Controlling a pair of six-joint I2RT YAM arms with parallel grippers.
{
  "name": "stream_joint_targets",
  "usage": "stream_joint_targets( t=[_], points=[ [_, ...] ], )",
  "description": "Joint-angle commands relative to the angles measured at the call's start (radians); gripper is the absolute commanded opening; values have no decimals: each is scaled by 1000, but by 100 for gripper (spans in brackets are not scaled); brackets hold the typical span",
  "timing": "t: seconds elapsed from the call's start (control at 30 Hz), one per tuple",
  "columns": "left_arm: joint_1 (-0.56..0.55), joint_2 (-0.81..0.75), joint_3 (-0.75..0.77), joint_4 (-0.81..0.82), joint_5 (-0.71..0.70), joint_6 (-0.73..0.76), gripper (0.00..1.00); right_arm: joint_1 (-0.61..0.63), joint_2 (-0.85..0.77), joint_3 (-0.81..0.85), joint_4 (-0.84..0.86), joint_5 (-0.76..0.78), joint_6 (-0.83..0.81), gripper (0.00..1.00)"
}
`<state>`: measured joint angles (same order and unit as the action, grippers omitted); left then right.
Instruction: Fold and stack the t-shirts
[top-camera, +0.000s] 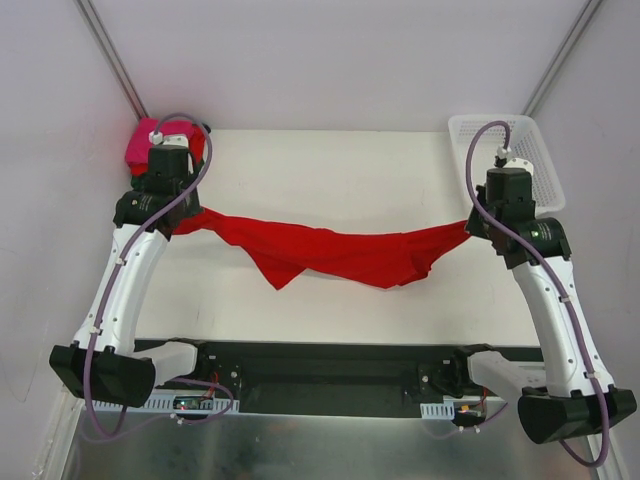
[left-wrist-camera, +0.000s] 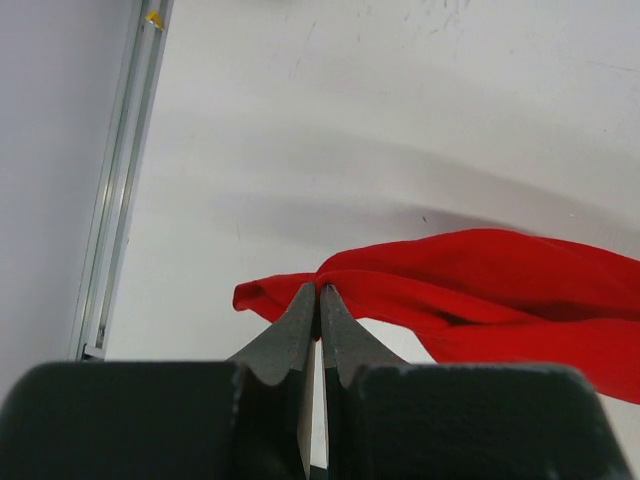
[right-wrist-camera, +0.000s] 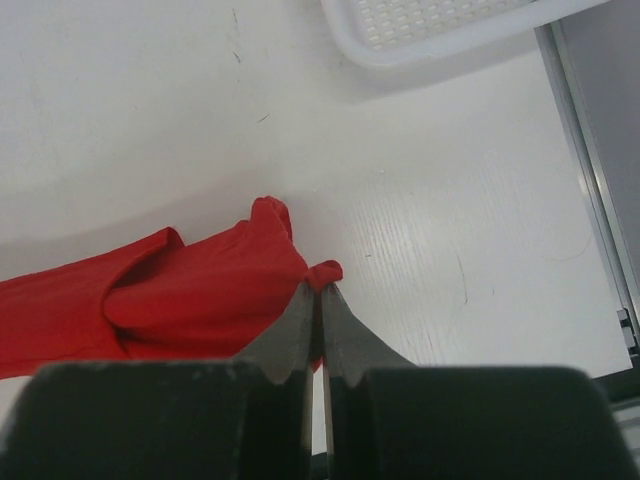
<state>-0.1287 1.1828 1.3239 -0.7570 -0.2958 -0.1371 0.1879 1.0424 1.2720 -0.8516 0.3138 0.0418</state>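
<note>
Top view: the red shirt (top-camera: 340, 255) spans mid-frame, pulled between the left gripper (top-camera: 185, 222) and the right gripper (top-camera: 470, 226). Left wrist: jaws pinch one shirt end at lower centre. Right wrist: jaws clamp the other end, at centre.

Readable text, labels, brands, numbers, signs: none.
Red t-shirt (top-camera: 340, 252), over the counter (top-camera: 330, 170): plain cloth, nothing printed that I can see.
White basket (top-camera: 535, 150), at the counter's far right corner: bare plastic lattice.
Circuit boards (top-camera: 190, 403), below the counter's near edge: any marking too small to read.
</note>
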Motion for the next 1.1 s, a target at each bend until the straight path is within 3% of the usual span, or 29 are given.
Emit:
stream_joint_targets(
  t=[0.0,0.83,1.07],
  points=[
    [18,-20,20,-15,-75,14,0,2,21,15,-10,100,18,1],
    [78,9,83,-61,-236,2,0,2,96,158,-110,395,-10,1],
    [93,40,159,-61,-154,-22,0,2,105,245,-78,367,-20,1]
  ],
)
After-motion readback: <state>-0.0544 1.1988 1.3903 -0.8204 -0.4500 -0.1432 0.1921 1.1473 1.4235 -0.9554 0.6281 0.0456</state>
